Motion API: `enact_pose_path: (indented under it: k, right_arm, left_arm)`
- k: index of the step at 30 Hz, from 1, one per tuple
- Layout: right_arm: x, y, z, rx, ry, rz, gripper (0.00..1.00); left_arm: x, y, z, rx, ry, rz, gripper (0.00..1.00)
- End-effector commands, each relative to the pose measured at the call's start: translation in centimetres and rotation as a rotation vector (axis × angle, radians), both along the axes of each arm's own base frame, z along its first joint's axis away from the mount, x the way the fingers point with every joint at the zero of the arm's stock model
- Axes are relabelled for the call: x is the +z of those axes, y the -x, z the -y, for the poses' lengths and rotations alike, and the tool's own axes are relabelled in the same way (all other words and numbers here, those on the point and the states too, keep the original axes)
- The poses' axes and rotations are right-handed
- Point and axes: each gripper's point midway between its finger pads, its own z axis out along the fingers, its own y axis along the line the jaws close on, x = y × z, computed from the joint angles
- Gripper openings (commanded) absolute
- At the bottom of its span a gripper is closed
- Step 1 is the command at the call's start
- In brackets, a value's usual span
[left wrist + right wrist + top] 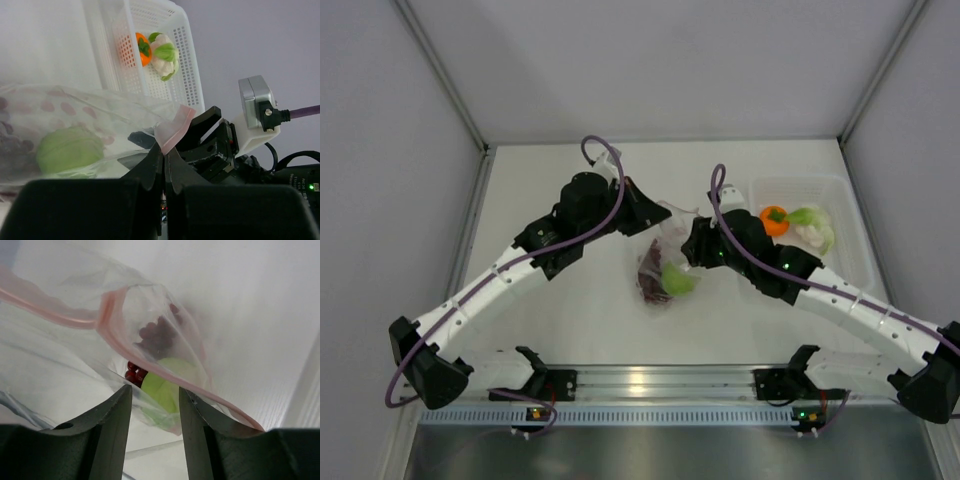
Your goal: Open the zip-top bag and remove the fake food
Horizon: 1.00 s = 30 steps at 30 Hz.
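Note:
The zip-top bag (660, 258) hangs lifted above the middle of the table, its mouth open. My left gripper (165, 150) is shut on a corner of the pink zip strip (175, 127) and holds the bag up. The green apple (678, 279) and the dark grape bunch (649, 274) lie inside. My right gripper (155, 392) is open at the bag's mouth, with the apple (165, 385) and grapes (135, 373) just beyond its fingers. The orange fruit (773, 220) and the leafy vegetable (814, 229) lie in the tray.
A white perforated tray (845, 250) stands at the right, behind my right arm; it also shows in the left wrist view (187, 70). Grey walls enclose the table on the left, back and right.

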Motion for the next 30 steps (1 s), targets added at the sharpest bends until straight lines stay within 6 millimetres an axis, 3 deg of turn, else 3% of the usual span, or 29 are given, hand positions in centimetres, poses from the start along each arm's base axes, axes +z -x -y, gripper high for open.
enact_pose_path:
  k: [1,6,9,12,16,25,27,30]
  right_arm:
    - [-2.4,0.1,2.6,-0.054,0.169,-0.020,0.43]
    - [-1.4,-1.1,5.2,-0.216,0.211,0.031,0.35]
    - [0.1,-1.5,4.2,-0.186,0.172,0.055,0.33]
    - [0.2,-1.6,2.5,-0.129,0.152,0.042,0.33]
    - [-0.6,-0.8,-0.2,-0.039,0.079,-0.004,0.32]
    - [-3.7,0.2,-3.5,-0.096,-0.016,0.000,0.35]
    - [-5.0,0.3,-3.5,-0.118,-0.007,-0.007,0.35]
    - [-6.8,-0.6,-1.7,-0.210,0.077,0.012,0.35]
  left_arm:
    - [5.7,0.5,-0.6,-0.022,0.168,0.090,0.00]
    - [6.0,1.7,0.1,-0.083,0.247,0.071,0.00]
    - [4.6,2.0,0.8,-0.094,0.232,0.046,0.00]
    - [2.6,2.1,1.3,-0.075,0.196,0.026,0.00]
    - [0.0,3.0,1.8,-0.062,0.163,-0.017,0.00]
    - [-2.2,5.7,1.8,-0.058,0.151,-0.035,0.00]
    - [-3.4,5.7,1.4,-0.023,0.142,-0.049,0.00]
    - [-3.5,6.2,1.1,-0.026,0.160,-0.060,0.00]
